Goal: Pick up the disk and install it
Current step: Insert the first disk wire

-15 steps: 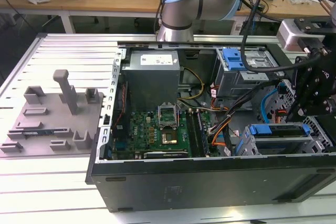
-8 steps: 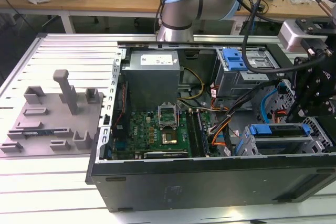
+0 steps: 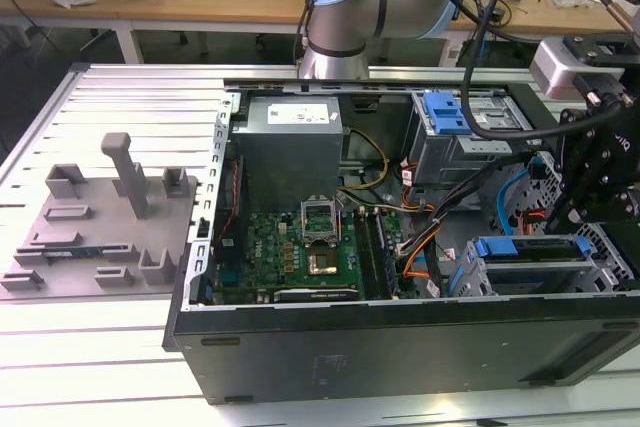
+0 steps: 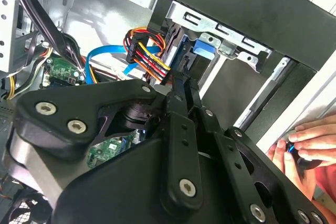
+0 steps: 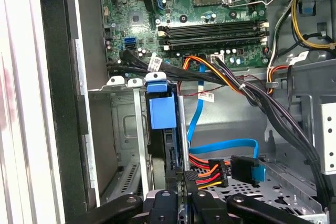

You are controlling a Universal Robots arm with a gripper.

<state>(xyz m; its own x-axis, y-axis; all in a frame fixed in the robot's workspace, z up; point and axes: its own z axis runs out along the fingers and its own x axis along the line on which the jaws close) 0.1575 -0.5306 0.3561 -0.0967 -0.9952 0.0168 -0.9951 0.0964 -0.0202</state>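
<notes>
The disk [image 3: 530, 249] stands on edge in the grey drive cage [image 3: 600, 272] at the case's corner, on the exterior view's right; its blue carrier strip lies level with the cage top. The carrier's blue end tab shows in both wrist views [image 5: 162, 112] [image 4: 203, 52]. My black gripper [image 3: 568, 222] hangs just above the disk's other end, beside the power plug. In both wrist views the gripper [image 5: 182, 178] [image 4: 177, 85] looks nearly shut, its fingers stopped slightly apart, most likely by something thin between them. Whether the tips touch the disk's edge is hidden.
Red, orange and yellow power wires [image 5: 206, 174] and a blue data cable [image 5: 220, 144] lie close by the gripper. A second cage with a blue latch [image 3: 445, 112], the motherboard [image 3: 300, 247] and the power supply [image 3: 290, 142] fill the case. A person's hand [image 4: 310, 145] is outside the case wall.
</notes>
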